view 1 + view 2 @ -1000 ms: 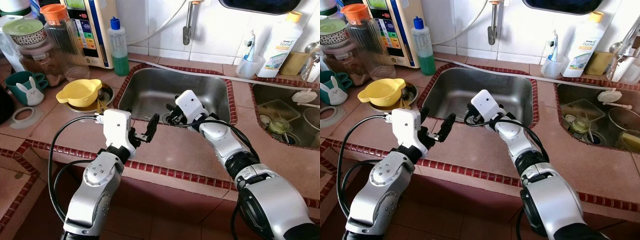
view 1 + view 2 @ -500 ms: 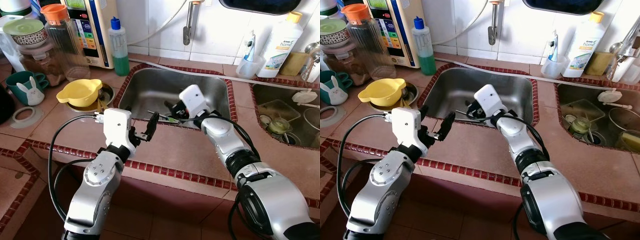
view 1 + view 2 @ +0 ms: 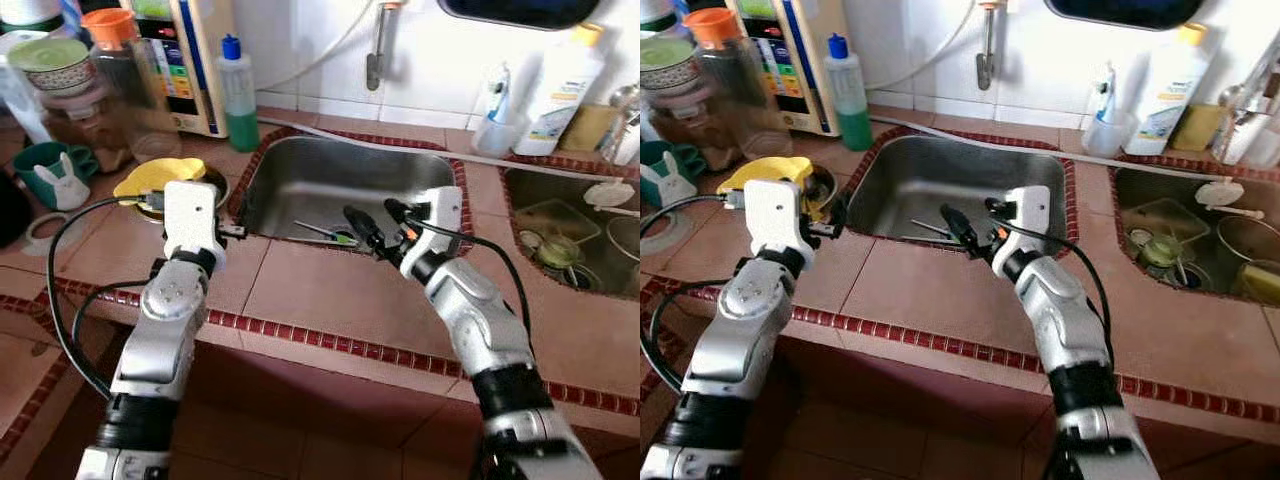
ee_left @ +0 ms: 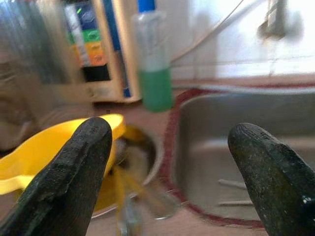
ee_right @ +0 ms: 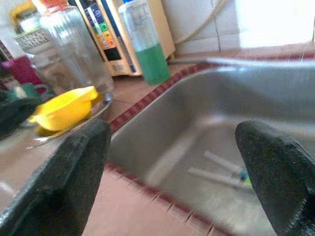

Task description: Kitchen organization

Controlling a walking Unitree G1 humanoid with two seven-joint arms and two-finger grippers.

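Two utensils (image 3: 325, 232) lie on the floor of the steel sink (image 3: 300, 165), thin pale sticks with a green tip, and we take them as the thing to clear. Our right gripper (image 3: 378, 222) hangs over the near edge of the sink, fingers wide apart and holding nothing; our left gripper (image 3: 830, 222) sits above the counter by the sink's left corner, also spread and empty, next to the yellow bowl (image 3: 150, 180). To do this well, we would lower the right gripper straight down over the middle of one utensil, line the fingers across its length, and close only once both tips straddle it, since a thin rod on smooth steel will likely skid if nudged from one side. The counter (image 3: 320, 300) is terracotta tile with a dark red border strip. Behind stand a green soap bottle (image 3: 238, 95), a water purifier (image 3: 185, 60), jars (image 3: 120, 90) and a white detergent bottle (image 3: 560, 85) against white wall tile, and a second basin (image 3: 575, 235) to the right holds dishes.
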